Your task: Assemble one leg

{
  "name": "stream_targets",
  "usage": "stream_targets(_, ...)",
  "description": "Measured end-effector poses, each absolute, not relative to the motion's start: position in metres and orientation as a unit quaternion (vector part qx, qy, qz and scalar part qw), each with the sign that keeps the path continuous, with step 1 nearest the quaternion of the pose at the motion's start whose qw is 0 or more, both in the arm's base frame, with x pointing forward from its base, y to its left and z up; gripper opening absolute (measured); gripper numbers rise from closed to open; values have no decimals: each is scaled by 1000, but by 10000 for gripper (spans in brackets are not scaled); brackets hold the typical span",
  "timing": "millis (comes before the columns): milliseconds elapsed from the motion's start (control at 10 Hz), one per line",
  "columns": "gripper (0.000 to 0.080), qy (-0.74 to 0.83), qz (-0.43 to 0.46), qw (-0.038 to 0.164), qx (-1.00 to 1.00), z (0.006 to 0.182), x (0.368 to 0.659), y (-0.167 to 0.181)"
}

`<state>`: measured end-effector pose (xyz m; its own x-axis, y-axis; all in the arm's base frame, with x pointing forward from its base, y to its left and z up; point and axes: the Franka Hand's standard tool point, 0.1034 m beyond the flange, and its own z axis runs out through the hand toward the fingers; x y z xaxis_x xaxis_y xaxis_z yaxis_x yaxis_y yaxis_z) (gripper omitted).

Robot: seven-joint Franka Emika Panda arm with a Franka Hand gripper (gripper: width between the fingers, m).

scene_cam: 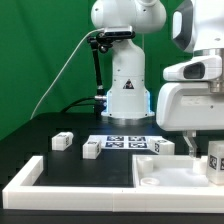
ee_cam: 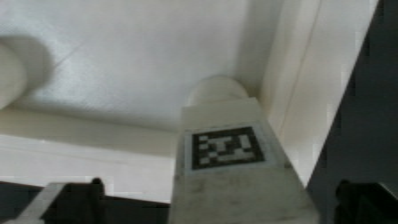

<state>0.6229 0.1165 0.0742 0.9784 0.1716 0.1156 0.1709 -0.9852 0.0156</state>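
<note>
One leg [scene_cam: 213, 160], a stubby white block with a square tag, stands upright at the corner of the large white square panel [scene_cam: 160, 175] on the exterior view's right. My gripper [scene_cam: 204, 150] hangs over it. In the wrist view the leg [ee_cam: 231, 150] rises between my dark fingers [ee_cam: 75, 203], with the panel [ee_cam: 125, 85] behind it. A gap shows between the leg and one finger, so the jaws stand open around it. Three more legs lie on the table: one [scene_cam: 62, 141], another [scene_cam: 92, 148] and a third [scene_cam: 160, 146].
The marker board [scene_cam: 125, 142] lies in front of the robot base [scene_cam: 125, 95]. A long white border rail [scene_cam: 60, 190] runs along the table's front and up the exterior view's left side. A green backdrop stands behind.
</note>
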Motion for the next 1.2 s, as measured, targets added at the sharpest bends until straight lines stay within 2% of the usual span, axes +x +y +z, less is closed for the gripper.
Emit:
stream_targets(200, 378, 85, 58, 3, 995, 74, 623, 116)
stream_targets(300, 291, 85, 58, 3, 995, 74, 623, 116)
stream_targets(600, 291, 62, 57, 1, 996, 73, 622, 116)
stream_targets(1200, 291, -313, 55, -26, 948, 71, 620, 120)
